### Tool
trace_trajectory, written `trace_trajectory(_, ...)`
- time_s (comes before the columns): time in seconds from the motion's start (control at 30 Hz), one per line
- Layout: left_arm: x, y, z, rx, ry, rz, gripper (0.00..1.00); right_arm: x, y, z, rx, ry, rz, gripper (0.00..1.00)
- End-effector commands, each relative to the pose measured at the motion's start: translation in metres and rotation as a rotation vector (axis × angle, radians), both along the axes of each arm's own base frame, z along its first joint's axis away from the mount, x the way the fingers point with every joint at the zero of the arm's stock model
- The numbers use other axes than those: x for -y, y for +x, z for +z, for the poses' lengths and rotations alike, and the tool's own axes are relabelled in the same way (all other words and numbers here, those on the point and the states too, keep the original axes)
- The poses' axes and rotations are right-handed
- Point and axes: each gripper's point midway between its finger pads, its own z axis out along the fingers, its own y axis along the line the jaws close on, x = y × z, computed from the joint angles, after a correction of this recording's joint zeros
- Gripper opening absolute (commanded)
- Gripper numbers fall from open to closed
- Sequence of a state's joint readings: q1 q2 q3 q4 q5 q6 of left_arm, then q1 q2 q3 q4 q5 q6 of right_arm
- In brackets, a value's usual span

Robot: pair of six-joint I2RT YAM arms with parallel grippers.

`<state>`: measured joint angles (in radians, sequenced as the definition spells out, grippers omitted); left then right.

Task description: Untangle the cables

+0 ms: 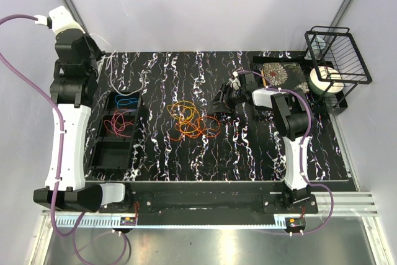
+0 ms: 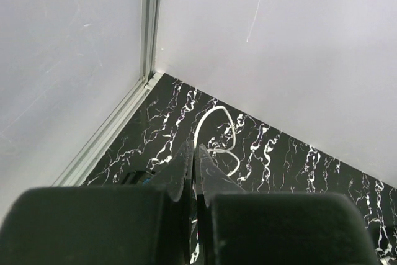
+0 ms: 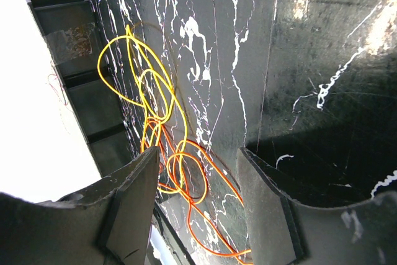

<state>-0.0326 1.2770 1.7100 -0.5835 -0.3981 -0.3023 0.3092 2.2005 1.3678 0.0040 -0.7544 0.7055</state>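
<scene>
The top external view looks steeply down from high above the near edge (which lies at the bottom of its picture) and, from well back, takes in the whole black, white-veined marble-patterned tabletop (image 1: 248, 153). The left wrist view sits right behind the left hand (image 2: 193, 150), whose dark fingers fill its lower edge, and faces the far left corner where tabletop meets pale walls (image 2: 279, 41). The right wrist view, rolled onto its side, looks low and close along the tabletop through the right hand (image 3: 198, 153) toward the tangle of orange and yellow cables (image 3: 162, 134) and the black compartmented tray (image 3: 87, 100). The top view shares both, cables at centre, tray at left.
</scene>
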Motion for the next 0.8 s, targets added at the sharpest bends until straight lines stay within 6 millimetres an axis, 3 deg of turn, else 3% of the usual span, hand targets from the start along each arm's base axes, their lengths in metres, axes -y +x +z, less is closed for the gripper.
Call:
trace_trajectory(0.0, -0.003, 0.007, 0.004, 0.061, 0.026, -0.007, 0.0, 0.003, -0.011, -0.032, -0.056, -0.081, -0.001, 0.6)
trace_trajectory(0.03, -0.006, 0.007, -0.012, 0.033, 0.032, -0.002, 0.0, 0.003, -0.011, -0.032, -0.057, -0.081, -0.001, 0.6)
trace_trajectory(0.1, -0.01, 0.011, -0.017, 0.053, 0.046, 0.014, 0.01, 0.003, -0.011, -0.032, -0.056, -0.081, -0.001, 0.6)
trace_trajectory(0.13, -0.012, 0.011, -0.032, 0.031, 0.057, 0.019, 0.01, 0.003, -0.012, -0.032, -0.056, -0.082, 0.0, 0.61)
trace_trajectory(0.37, -0.024, 0.02, -0.073, -0.048, 0.111, 0.067, 0.03, 0.003, -0.012, -0.032, -0.057, -0.081, 0.001, 0.61)
trace_trajectory(0.53, -0.02, 0.029, -0.122, -0.219, 0.091, 0.042, 0.04, 0.003, -0.012, -0.032, -0.059, -0.081, 0.0, 0.6)
trace_trajectory(0.77, -0.014, 0.024, -0.183, -0.412, -0.029, 0.077, 0.03, 0.003, -0.012, -0.031, -0.057, -0.08, 0.002, 0.61)
